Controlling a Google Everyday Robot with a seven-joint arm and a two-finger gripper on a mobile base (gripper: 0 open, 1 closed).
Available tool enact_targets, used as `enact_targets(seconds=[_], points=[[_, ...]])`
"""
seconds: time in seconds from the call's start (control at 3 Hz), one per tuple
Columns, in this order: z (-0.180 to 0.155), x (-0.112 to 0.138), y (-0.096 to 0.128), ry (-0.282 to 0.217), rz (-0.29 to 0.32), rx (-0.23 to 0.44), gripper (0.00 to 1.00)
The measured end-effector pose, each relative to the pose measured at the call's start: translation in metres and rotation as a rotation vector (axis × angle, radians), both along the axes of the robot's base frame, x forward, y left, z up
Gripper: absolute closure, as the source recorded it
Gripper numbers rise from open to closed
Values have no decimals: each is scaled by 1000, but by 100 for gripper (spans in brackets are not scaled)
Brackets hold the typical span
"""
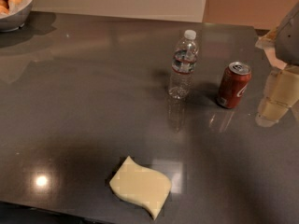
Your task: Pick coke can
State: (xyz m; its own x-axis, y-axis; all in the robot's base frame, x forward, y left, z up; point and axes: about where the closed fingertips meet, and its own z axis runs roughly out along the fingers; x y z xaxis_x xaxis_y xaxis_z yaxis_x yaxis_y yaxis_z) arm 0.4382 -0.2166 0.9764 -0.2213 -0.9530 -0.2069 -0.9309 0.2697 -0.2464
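The sponge (140, 186) at 6 o'clock lies well out of your way. The can (233, 85) stands upright at 3 o'clock on the bench (84, 106), with the bottle (183, 64) near at its 9 o'clock. If you overshoot, you could topple either. The gripper (290, 34) hangs at the can's 2 o'clock, apart from it. You cannot tell how wide its jaws stand.

Gripper (289, 36) at right edge — bare table (258, 69) to coke can (233, 85), bottle (183, 64) beyond.
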Motion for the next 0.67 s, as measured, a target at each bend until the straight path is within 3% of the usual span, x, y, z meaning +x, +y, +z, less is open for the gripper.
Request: enact_targets(seconds=[0.33, 0.67], points=[[1, 0, 0, -3, -1, 0, 0], [2, 23, -5, -29, -23, 27, 0]])
